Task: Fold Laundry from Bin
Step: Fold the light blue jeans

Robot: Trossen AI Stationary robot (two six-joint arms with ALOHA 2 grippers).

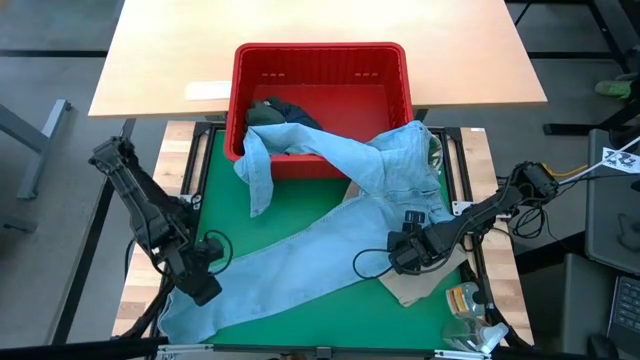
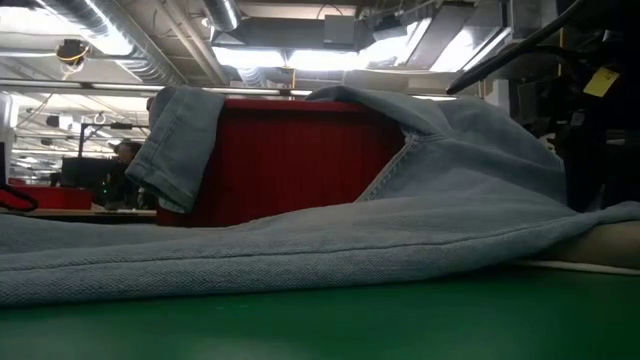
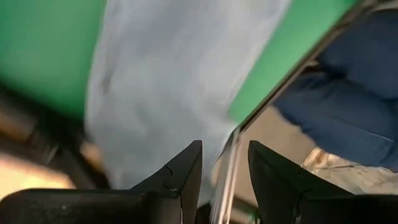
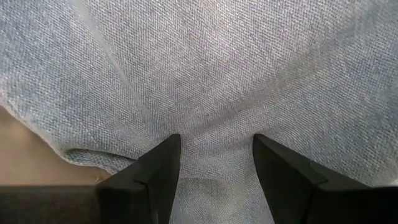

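Light blue garment, a pair of denim trousers by its look, drawn partly out of the bin and spread on the green mat. One leg runs diagonally from the waist region near the right gripper down to the mat's near left corner, where its hem lies under the left gripper. The other leg climbs over the bin's front rim, its end draped down the bin's outside wall; the low view shows this hem hanging against the red wall. Dark garments remain inside the bin. A beige garment lies on the mat under the trousers' right edge.

Left gripper: at the end of the long leg, fingers parted in its wrist view with cloth well below the tips; the hem is not pinched. Right gripper: low over the seat of the trousers, fingers part open, denim filling the view just ahead of them; no fold of cloth is seen caught between them.

Governing relation: the free leg's long axis runs corner to corner between the two grippers, so each arm stands at one end of it. The draped leg lies away from both, toward the bin; the right gripper appears the nearer to it. Judged from this layout, the garment is out but not yet flat, and the draped leg must come off the rim before any fold.
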